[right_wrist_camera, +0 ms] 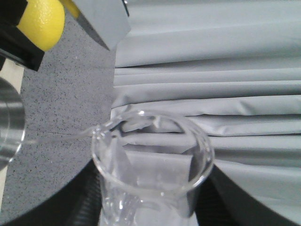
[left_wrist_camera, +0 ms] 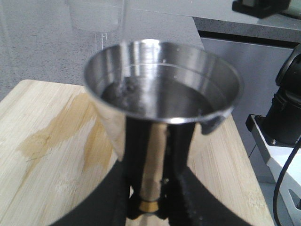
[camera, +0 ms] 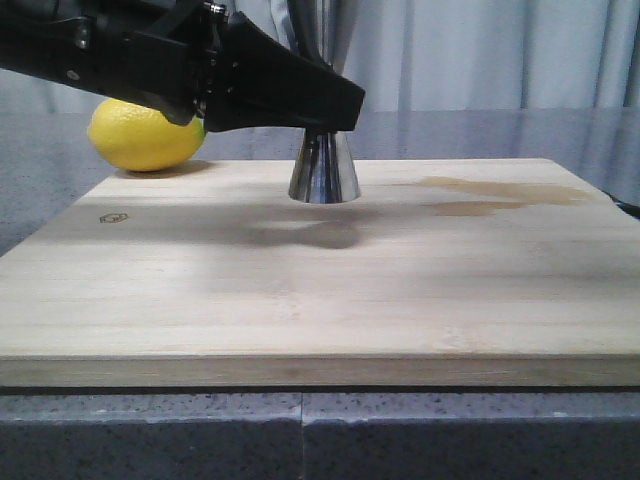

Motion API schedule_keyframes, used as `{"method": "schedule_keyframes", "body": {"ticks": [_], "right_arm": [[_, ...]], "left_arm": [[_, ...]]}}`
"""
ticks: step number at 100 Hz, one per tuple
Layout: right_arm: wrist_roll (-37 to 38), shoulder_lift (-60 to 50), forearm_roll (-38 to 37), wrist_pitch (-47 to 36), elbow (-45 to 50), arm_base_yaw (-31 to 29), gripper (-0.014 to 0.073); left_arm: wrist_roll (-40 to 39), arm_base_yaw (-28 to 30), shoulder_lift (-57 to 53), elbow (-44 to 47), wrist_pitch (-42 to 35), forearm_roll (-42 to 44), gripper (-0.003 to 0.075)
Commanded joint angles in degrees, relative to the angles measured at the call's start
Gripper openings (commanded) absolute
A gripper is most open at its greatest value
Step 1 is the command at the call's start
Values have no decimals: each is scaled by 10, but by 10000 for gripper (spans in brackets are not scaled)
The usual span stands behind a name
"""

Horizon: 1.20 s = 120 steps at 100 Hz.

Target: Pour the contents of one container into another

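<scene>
1. Where the front view looks across the table [camera: 60, 150], the jigger [camera: 324, 170] stands upright toward the back of a wooden board [camera: 300, 290], and its lower cone and part of its upper cone show. The left pincer [camera: 325, 110] crosses over its waist from the left, but here I cannot tell how the jaws stand. A lemon [camera: 145, 135] lies on the grey speckled table just behind the board's far left corner. A pale brown stain [camera: 490, 195] marks the board to the right of the jigger, and grey curtains [camera: 480, 55] hang behind. The beaker is not seen here.

2. In the left wrist view, the left pincer [left_wrist_camera: 148, 200] is closed on the jigger [left_wrist_camera: 162, 89] at its narrow waist, beside the gold band [left_wrist_camera: 148, 205]. The upper cup holds clear liquid, its surface well below the rim. A thin stream [left_wrist_camera: 126, 21] falls into the cup at its far side. The beaker [left_wrist_camera: 94, 14] shows blurred above and beyond the cup, well clear of its rim. The stain [left_wrist_camera: 56, 132] spreads over the board [left_wrist_camera: 37, 188] beside the jigger.

3. In the right wrist view, the beaker [right_wrist_camera: 153, 160] sits between the dark fingers [right_wrist_camera: 80, 207] of the right pincer [right_wrist_camera: 153, 212], which grips it. It is tipped, its lip toward the jigger rim [right_wrist_camera: 9, 122], and a thin stream [right_wrist_camera: 61, 137] runs from the lip toward that rim. The lemon [right_wrist_camera: 44, 21] and curtains [right_wrist_camera: 211, 70] lie beyond.
</scene>
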Motion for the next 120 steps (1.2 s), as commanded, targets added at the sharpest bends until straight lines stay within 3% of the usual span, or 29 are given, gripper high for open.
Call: {"method": "schedule_keyframes", "body": {"ticks": [1,120], "right_arm": [[-2,-12,-20,-7,-20,0,164],[-2,-12,-33,-14,-20,0,164]], "left_arm": [[-6,-6,-29,-17,59,-41,-13],[-6,-6,-29,-17,59,-41,-13]]}}
